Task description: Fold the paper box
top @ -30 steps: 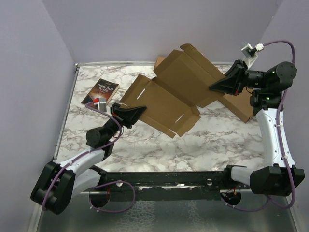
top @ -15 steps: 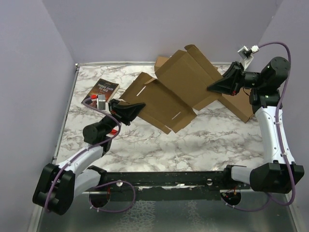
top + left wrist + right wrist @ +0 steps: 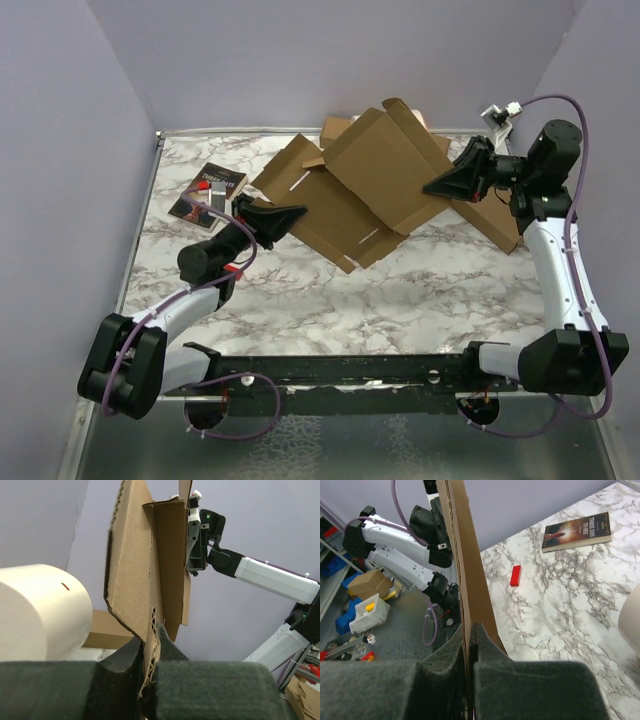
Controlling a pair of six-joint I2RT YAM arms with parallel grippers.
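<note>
The box [image 3: 350, 190] is an unfolded brown die-cut sheet. It is off the table [image 3: 400, 290], above its far middle, tilted, with its flaps hanging loose at different angles. It spans the gap between the two arms and is carried only at its two ends.

The left gripper [image 3: 293, 214] is clamped tight on the sheet's near-left edge. In the left wrist view the corrugated edge sits between the pads and looks crumpled at the bite. The right gripper [image 3: 432, 187] is pinched hard on the opposite edge, and its wrist view shows the board running straight up from closed pads.

A thicker carton [image 3: 497, 222] lies under and behind the sheet's right end. A book [image 3: 210, 190] lies on the table to the left, and a small red block [image 3: 515, 575] sits on the marble near it.

The likely risks:
- Each grip covers only a thin strip of edge, so a twist or quick swing could pull the board out of one gripper and leave it dangling from the other.
- If the arms draw apart, the crushed left edge may tear.
- If the arms close in, the sheet may buckle off its scored lines and crease in the wrong place.
- A loose flap could catch on the carton and fold the wrong way.
</note>
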